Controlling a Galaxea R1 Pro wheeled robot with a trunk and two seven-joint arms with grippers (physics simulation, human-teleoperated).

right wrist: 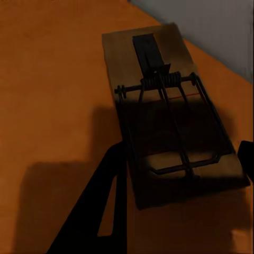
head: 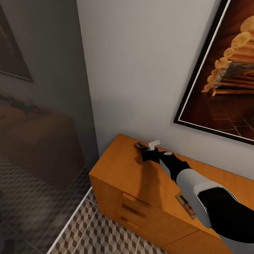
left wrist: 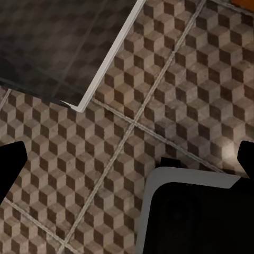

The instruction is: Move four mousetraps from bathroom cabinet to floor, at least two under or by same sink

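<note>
I have the right gripper point(head: 145, 151) over the back left corner of the cabinet point(head: 123, 172), where one trap point(right wrist: 172, 114) lies flat on the top. In the right wrist view the fingers straddle the board, spread wide and not yet closed, so I judge this a lineup for the pinch. A second trap point(head: 185, 205) lies nearer, beside my forearm. The left gripper point(left wrist: 127, 159) hangs open over the floor point(left wrist: 174, 90).
</note>
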